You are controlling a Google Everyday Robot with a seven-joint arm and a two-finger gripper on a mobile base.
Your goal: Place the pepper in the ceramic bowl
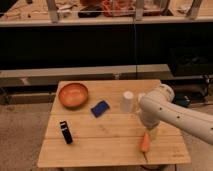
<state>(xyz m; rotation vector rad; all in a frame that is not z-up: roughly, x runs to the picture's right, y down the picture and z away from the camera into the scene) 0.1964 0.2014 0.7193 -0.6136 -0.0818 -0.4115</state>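
Observation:
The pepper [145,142] is a small orange-red tapered piece lying on the wooden table [100,140] near its front right edge. The ceramic bowl [73,94] is round, orange-brown and glossy, at the table's back left. My gripper [150,131] hangs from the white arm [170,112] that reaches in from the right; it sits right over the pepper's upper end and is mostly hidden behind the arm.
A white translucent cup [127,101] stands at the back centre-right, close to the arm. A blue flat object [100,108] lies mid-table. A black object [66,132] stands at the front left. A dark shelf unit runs behind the table.

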